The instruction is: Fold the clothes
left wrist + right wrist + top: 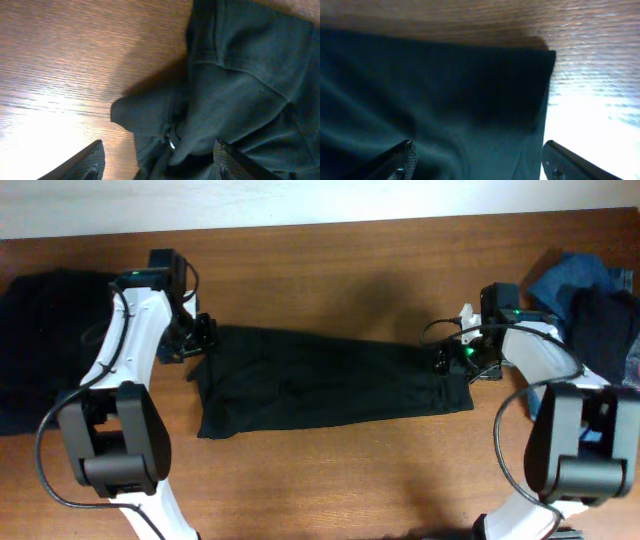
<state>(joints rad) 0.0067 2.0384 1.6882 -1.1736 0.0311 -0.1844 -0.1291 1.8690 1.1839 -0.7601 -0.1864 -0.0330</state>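
A long black garment (330, 385) lies flat across the middle of the wooden table, stretched left to right. My left gripper (203, 337) stands open over its bunched left end, where seams and a small metal fastener (171, 145) show. In the left wrist view the open left gripper (157, 152) has the rumpled cloth (240, 85) under it, and nothing is pinched. My right gripper (447, 360) is open over the garment's right end. In the right wrist view the open right gripper (479, 150) straddles the cloth's corner (445, 85), one finger over bare wood.
A pile of black fabric (40, 350) lies at the table's left edge. A heap with blue denim (575, 280) and dark cloth (605, 325) sits at the right edge. Bare wood (330, 480) runs along the front of the table.
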